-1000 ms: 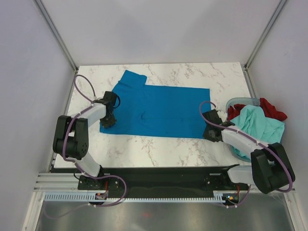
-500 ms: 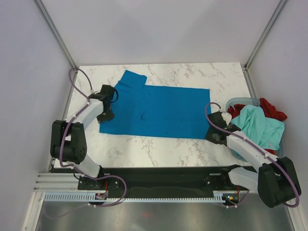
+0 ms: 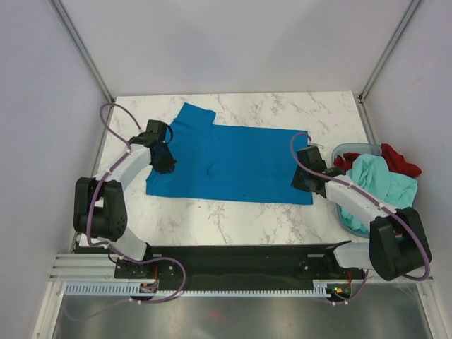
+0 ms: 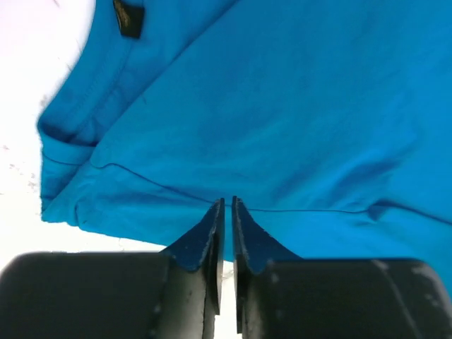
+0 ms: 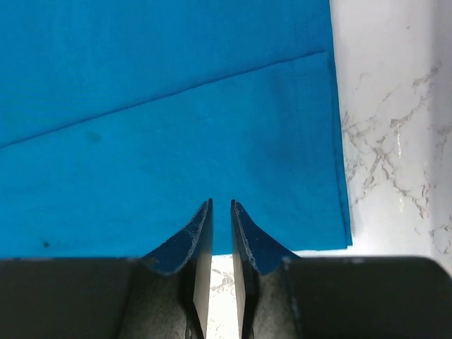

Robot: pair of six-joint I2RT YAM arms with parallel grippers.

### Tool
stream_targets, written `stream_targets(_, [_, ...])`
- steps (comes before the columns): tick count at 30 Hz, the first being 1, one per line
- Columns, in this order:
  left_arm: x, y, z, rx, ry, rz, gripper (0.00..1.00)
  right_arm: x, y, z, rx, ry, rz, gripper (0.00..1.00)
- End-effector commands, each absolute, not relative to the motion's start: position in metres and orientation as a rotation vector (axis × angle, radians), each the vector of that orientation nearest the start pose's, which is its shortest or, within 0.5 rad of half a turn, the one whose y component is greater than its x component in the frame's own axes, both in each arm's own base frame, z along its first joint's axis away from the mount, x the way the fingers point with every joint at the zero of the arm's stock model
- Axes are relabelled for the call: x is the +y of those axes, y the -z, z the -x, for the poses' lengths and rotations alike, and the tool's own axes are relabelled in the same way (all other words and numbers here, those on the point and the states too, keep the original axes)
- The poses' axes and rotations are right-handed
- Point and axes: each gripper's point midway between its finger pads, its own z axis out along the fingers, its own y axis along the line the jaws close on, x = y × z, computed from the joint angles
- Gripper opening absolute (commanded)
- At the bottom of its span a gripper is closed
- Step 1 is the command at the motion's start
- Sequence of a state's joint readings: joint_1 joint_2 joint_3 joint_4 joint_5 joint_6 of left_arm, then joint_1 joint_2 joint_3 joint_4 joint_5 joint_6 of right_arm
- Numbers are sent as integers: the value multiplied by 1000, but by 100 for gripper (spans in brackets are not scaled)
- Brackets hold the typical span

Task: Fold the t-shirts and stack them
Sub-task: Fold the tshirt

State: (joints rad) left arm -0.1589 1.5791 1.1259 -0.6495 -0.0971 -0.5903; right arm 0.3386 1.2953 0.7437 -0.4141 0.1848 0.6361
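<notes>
The vivid blue t-shirt [image 3: 233,159] is lying flat across the marble tabletop [image 3: 212,219]. Left gripper [image 4: 226,202] and right gripper [image 5: 220,204] are poised over opposite ends, almost closed; whether they're pinching cloth, I cannot tell.

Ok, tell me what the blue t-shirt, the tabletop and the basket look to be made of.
Blue t-shirt: soft matte knit fabric, likely cotton. It lies limp, with creases and stitched hems.
Tabletop: a smooth white surface with grey veining. It could be marble or a marble-look laminate; the pictures do not show which.
Basket: grey-blue plastic, seemingly translucent, judging by its thin, pale rim.
</notes>
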Motion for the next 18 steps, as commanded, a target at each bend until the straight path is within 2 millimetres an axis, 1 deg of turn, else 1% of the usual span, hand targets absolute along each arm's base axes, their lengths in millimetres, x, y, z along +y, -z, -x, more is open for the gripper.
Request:
stream_targets(1, [-64,-59,-345,2638,175,711,13,93,-58,-299,2453,-149,-410,23])
stream_targets(2, [-63,-50,-342,2660,167,733,7,90,-51,-297,2465,-127,-431,22])
stream_targets(3, [-61,-38,-338,2692,153,759,4,86,-41,-295,2490,-82,-448,21])
stream_targets(4, [-56,-30,-335,2708,126,775,2,82,-35,-293,2508,-58,-463,20])
stream_targets(5, [-53,-23,-329,2726,89,775,2,79,-28,-290,2525,-34,-501,19])
stream_targets(6, [-48,-17,-325,2733,48,789,2,74,-14,-281,2581,17,-518,18])
stream_targets(8, [-32,-7,-316,2722,-81,821,2,71,-2,-273,2629,53,-537,17])
stream_targets(9, [-24,0,-307,2725,-144,845,2,67,6,-264,2668,89,-559,15])
stream_targets(10, [-22,4,-303,2735,-168,849,2,66,8,-260,2676,98,-574,14])
stream_targets(11, [-20,10,-294,2751,-193,860,2,64,14,-251,2694,109,-584,14])
stream_targets(13, [-16,15,-285,2757,-227,885,2,64,11,-244,2672,79,-630,13])
stream_targets(14, [-14,18,-276,2768,-239,895,2,63,14,-234,2682,72,-642,12])
stream_targets(15, [-13,19,-272,2762,-256,914,2,64,7,-232,2656,39,-661,12])
stream_targets(16, [-11,19,-268,2755,-263,926,2,64,6,-228,2655,30,-666,11])
stream_targets(17, [-10,20,-259,2755,-274,941,2,63,6,-221,2660,23,-670,11])
stream_targets(18, [-8,19,-257,2739,-281,961,2,63,0,-220,2643,2,-674,11])
